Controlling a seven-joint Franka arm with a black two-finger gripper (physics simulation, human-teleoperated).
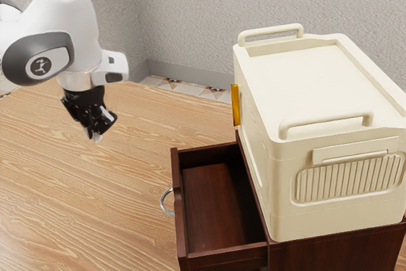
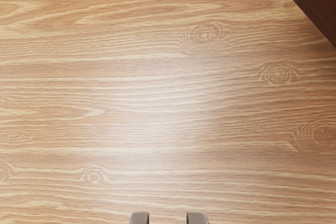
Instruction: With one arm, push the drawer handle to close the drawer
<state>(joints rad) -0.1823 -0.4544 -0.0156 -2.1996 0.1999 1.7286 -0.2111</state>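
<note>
Drawer (image 1: 219,204) is of dark red-brown wood, and it stands pulled out from the cabinet (image 1: 336,251) of the same dark wood, on the exterior view's left side of it. From above one can see its inside, which is a smooth bottom with a fine grain, surrounded by thin, straight walls. Its front panel (image 1: 177,207) is upright, and on the outer face of this panel is fixed a silver, shiny handle (image 1: 165,201), curved like a bow.

On top of the cabinet sits a cream-coloured box (image 1: 317,80) with two raised bars and a ribbed side. The gripper (image 1: 96,132) hangs above the light wooden floor (image 1: 82,220), well apart from the handle, and points downward. Its two fingers (image 2: 139,218) are spread, with a visible gap between them, and they hold nothing.
</note>
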